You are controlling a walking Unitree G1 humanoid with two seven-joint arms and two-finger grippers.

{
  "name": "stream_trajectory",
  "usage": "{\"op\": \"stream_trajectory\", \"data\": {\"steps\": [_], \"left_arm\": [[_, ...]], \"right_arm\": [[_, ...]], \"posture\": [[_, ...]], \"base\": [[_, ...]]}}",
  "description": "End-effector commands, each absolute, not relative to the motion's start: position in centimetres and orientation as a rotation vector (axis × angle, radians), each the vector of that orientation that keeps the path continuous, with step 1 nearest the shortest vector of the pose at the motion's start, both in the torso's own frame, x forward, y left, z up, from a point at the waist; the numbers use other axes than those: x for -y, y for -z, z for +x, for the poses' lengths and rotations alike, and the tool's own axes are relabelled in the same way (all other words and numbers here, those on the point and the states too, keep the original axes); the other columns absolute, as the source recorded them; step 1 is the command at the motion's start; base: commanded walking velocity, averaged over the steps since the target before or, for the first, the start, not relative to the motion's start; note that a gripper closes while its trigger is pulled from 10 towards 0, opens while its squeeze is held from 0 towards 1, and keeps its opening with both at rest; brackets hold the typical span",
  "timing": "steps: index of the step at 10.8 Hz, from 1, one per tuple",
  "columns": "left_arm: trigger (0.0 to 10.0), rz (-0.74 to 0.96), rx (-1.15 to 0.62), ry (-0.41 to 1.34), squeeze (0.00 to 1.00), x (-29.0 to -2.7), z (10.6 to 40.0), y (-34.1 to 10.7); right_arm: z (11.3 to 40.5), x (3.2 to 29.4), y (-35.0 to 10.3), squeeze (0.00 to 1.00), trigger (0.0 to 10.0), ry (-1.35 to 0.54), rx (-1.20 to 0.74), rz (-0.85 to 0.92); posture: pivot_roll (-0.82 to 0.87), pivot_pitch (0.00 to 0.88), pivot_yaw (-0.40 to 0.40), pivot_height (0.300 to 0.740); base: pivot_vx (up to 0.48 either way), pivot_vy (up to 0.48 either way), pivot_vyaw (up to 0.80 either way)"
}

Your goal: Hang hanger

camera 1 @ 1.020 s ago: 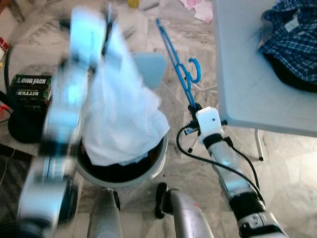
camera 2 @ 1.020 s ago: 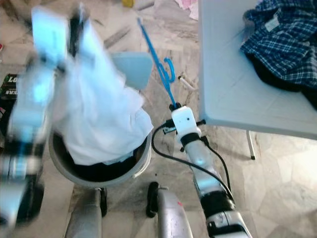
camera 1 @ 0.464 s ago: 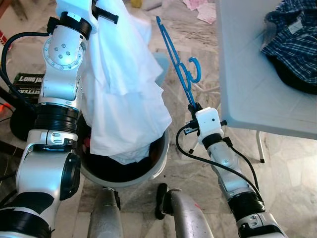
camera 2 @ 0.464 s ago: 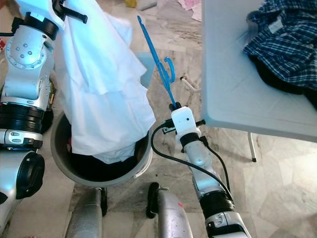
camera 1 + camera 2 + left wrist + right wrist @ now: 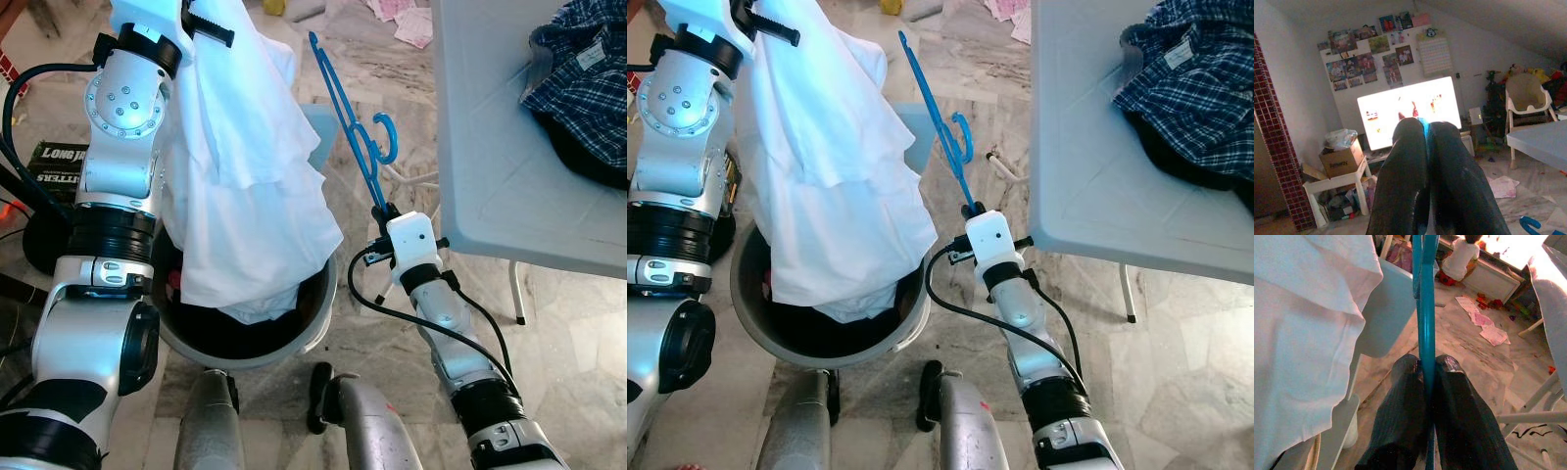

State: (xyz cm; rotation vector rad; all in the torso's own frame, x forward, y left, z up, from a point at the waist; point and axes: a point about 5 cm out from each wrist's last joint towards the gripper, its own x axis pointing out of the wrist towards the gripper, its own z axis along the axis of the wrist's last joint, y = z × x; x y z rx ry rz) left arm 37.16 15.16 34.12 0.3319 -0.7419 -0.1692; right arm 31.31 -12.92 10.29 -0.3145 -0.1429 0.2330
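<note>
A white shirt (image 5: 245, 186) hangs from my left gripper (image 5: 204, 22), which is raised high at the left and shut on the cloth. Its lower end still dips into the round grey basket (image 5: 315, 338) below. In the left wrist view the two black fingers (image 5: 1403, 171) are pressed together. My right gripper (image 5: 380, 211) is shut on the lower end of a blue hanger (image 5: 351, 122), held upright between the shirt and the table. The right wrist view has the hanger's bar (image 5: 1425, 293) clamped between the fingers (image 5: 1400, 401), with the shirt (image 5: 1298, 333) close beside it.
A grey table (image 5: 490, 166) stands at the right with a blue plaid shirt (image 5: 588, 78) on it. A pale blue seat (image 5: 321, 132) stands behind the basket. A black box (image 5: 54, 168) sits at the left and papers (image 5: 409, 18) lie on the marble floor. A person (image 5: 1462, 257) sits far off.
My left arm has swung up and lifted the white shirt higher out of the basket, then stopped. The right gripper and hanger have stayed in place.
</note>
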Motion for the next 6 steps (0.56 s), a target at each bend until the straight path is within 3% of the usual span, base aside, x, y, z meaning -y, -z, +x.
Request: {"op": "stream_trajectory", "data": {"steps": [1, 2, 3, 4, 5, 6], "left_arm": [[0.0, 0.334, 0.774, 0.173, 0.00, -15.0, 36.9, -34.6], [0.0, 0.221, 0.573, 0.075, 0.00, -18.2, 36.2, -27.3], [0.0, 0.115, 0.267, -0.059, 0.00, -21.8, 31.4, -17.6], [0.0, 0.021, 0.183, -0.136, 0.00, -22.5, 29.1, -14.9], [0.0, -0.050, 0.144, -0.162, 0.00, -22.3, 28.6, -14.0], [0.7, -0.104, 0.119, -0.178, 0.00, -22.0, 28.1, -13.5]], "right_arm": [[31.0, 13.3, -9.7, 0.00, 10.0, -0.226, 0.128, -0.318], [30.8, 13.3, -9.5, 0.00, 10.0, -0.230, 0.121, -0.320], [30.6, 13.4, -9.2, 0.00, 10.0, -0.238, 0.110, -0.322], [30.3, 13.7, -8.9, 0.00, 10.0, -0.236, 0.103, -0.324], [30.2, 13.7, -8.9, 0.00, 10.0, -0.235, 0.101, -0.325], [30.2, 13.7, -8.9, 0.00, 10.0, -0.236, 0.101, -0.325]], "posture": [[0.11, 0.233, -0.098, 0.740], [0.13, 0.280, -0.114, 0.740], [0.13, 0.283, -0.112, 0.740], [0.13, 0.285, -0.111, 0.740], [0.13, 0.285, -0.111, 0.740], [0.13, 0.285, -0.111, 0.740]], "base": [[0.000, 0.000, 0.00], [0.000, 0.000, 0.00], [0.000, 0.000, 0.00], [0.000, 0.000, 0.00], [0.000, 0.000, 0.00], [0.000, 0.000, 0.00]]}}
